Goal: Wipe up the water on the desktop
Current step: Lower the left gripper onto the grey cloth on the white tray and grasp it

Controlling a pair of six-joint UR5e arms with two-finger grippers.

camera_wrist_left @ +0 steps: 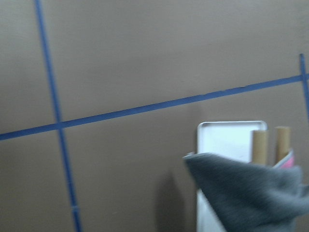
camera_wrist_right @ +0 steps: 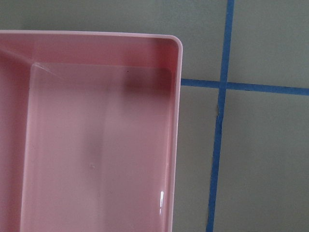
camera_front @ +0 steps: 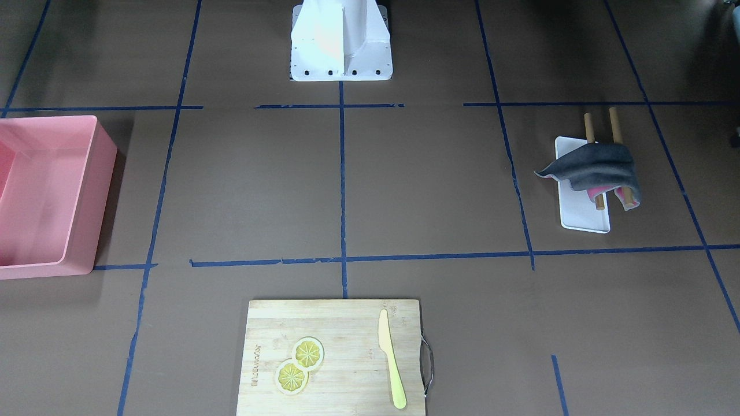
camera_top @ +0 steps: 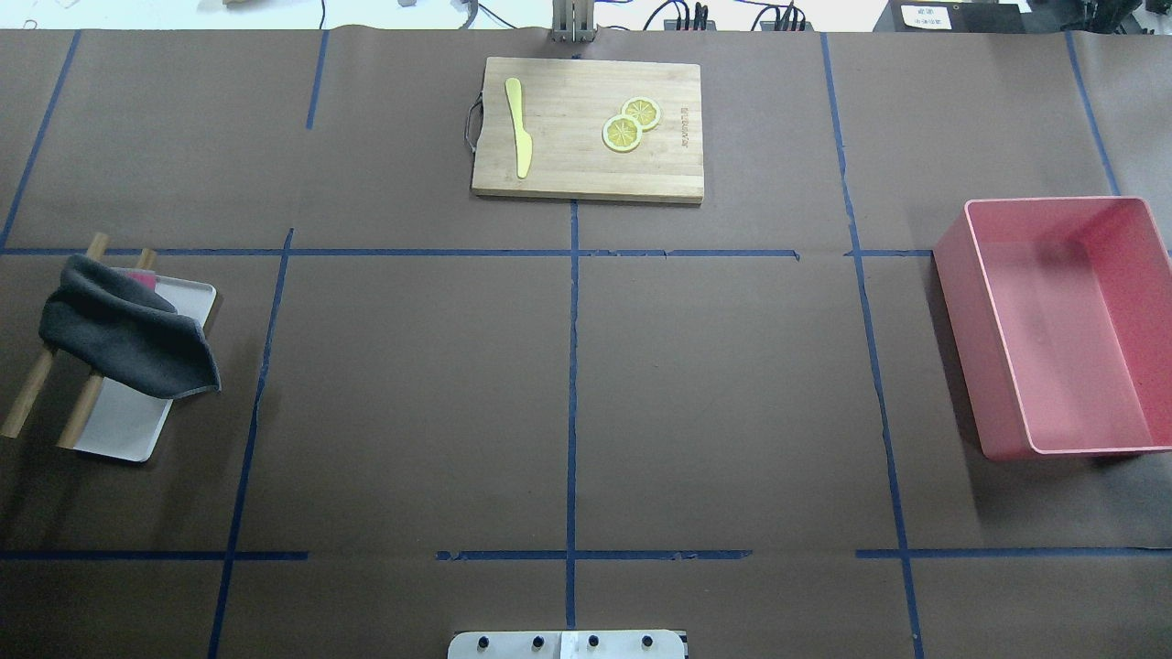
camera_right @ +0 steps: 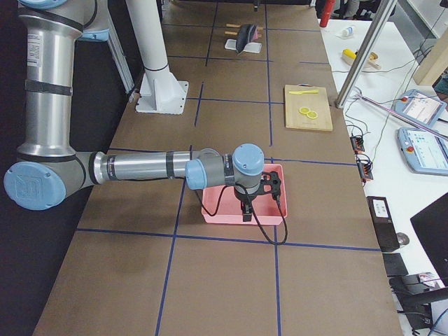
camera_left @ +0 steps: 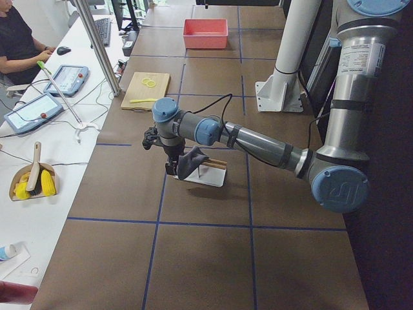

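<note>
Overhead exterior | white tray (camera_top: 119, 430): grey cloth (camera_top: 119, 339) over wooden rods (camera_top: 27, 403) | pink bin (camera_top: 961, 348) well apart | jaws: cannot tell

You can read only 1 piece of print: a dark brand mark on the wooden cutting board (camera_front: 347, 346), running along its short edge just beside the 2 lemon slices (camera_front: 299, 365). It appears to say "JOYOUNG", followed by characters too small to make out. A white label (camera_top: 925, 14) beyond the table's far edge carries print too small to read.
</note>
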